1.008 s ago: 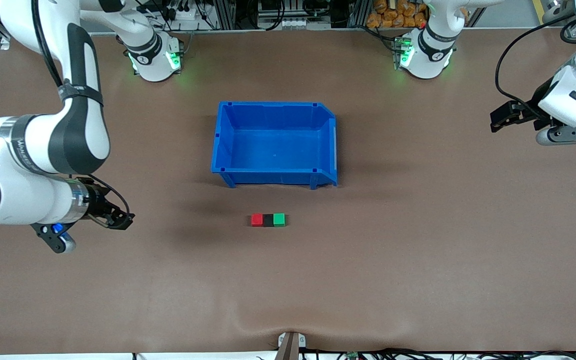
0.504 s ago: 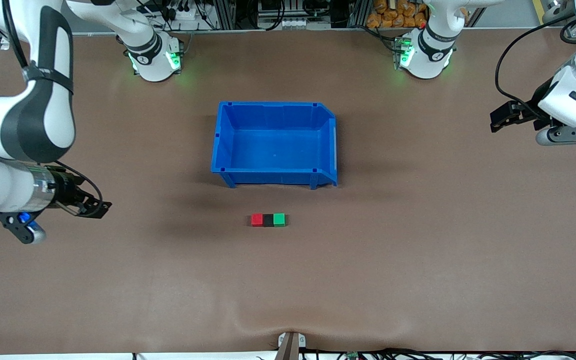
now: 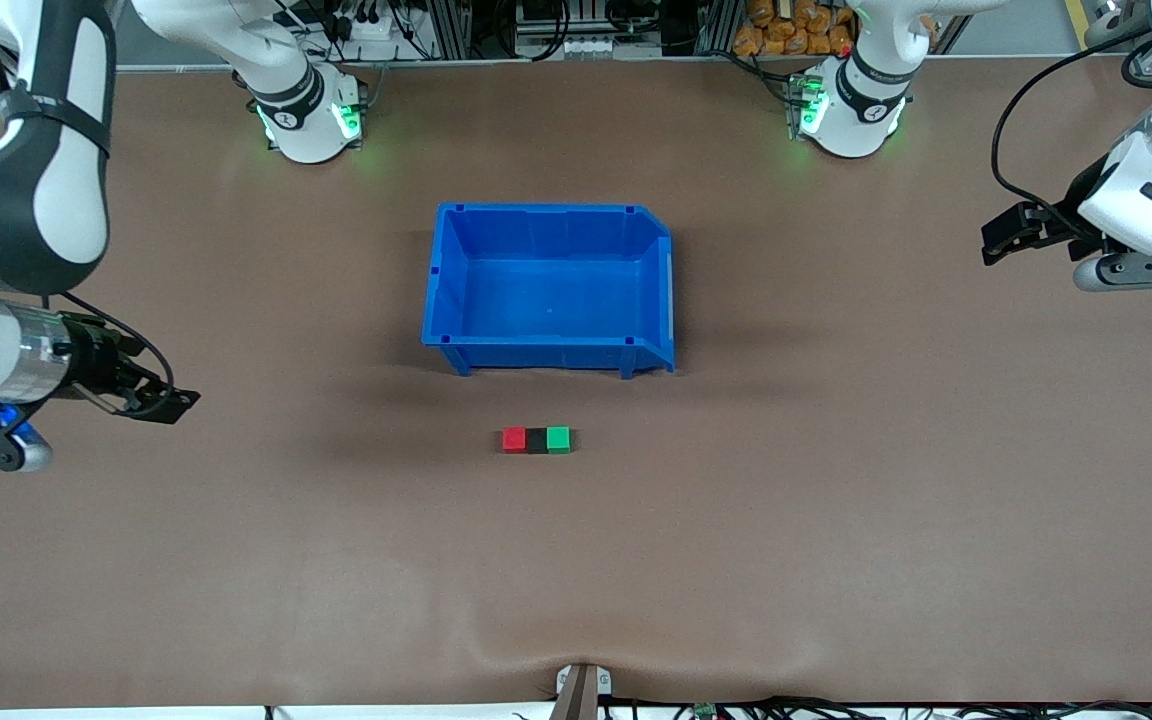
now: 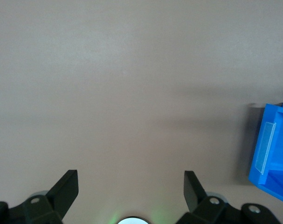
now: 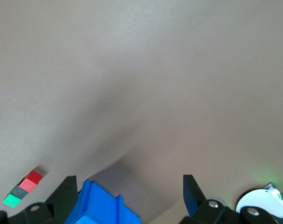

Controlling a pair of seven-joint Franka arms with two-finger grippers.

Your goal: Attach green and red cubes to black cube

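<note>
Now red cube [image 3: 513,439], black cube [image 3: 536,441], green cube [image 3: 558,439] touch; left gripper [image 3: 1002,239], right gripper [image 3: 164,402] spread wide, empty, well apart — a bump cld split 'em.

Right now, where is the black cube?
In the front view the black cube sits on the table, touching the red cube and the green cube on either side, nearer the camera than the blue bin.
</note>
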